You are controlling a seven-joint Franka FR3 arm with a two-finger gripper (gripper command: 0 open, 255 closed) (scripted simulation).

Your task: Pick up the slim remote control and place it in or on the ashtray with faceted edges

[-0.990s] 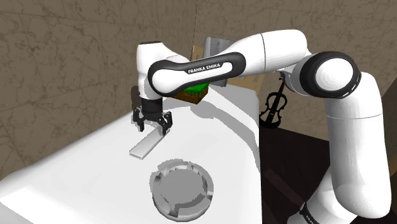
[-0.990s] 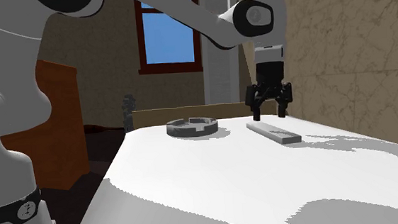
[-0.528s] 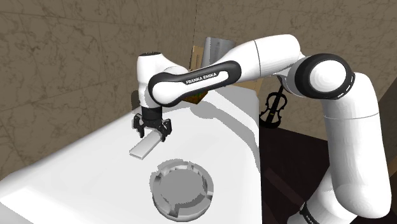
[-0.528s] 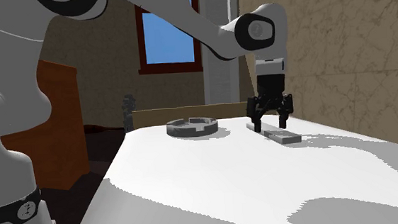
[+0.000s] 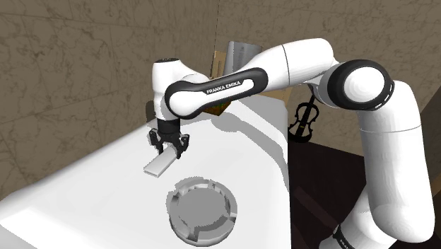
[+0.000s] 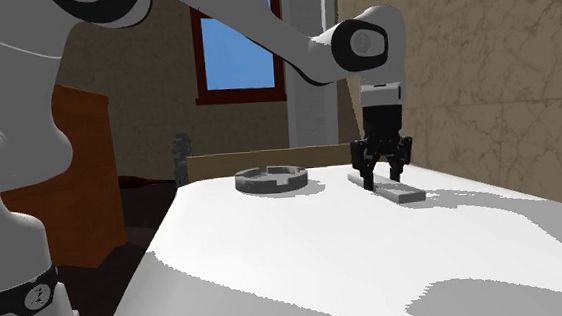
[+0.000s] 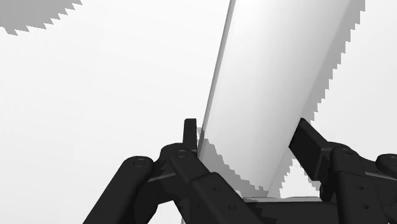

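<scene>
On the white table (image 5: 254, 159) the white arm (image 5: 300, 60) reaches beyond the grey faceted ashtray (image 5: 201, 209), near which the slim pale remote (image 5: 158, 165) lies flat, the black gripper (image 5: 168, 147) clamped across its long edges.

Layout on table (image 5: 92, 185):
remote (image 5: 159, 166) flat on it, under gripper (image 5: 168, 148); ashtray (image 5: 212, 189) apart, toward shoulder view's lower right of remote.

Shoulder view looks down, second exterior low alongside, sharing table (image 5: 233, 148), wrist view close.
</scene>
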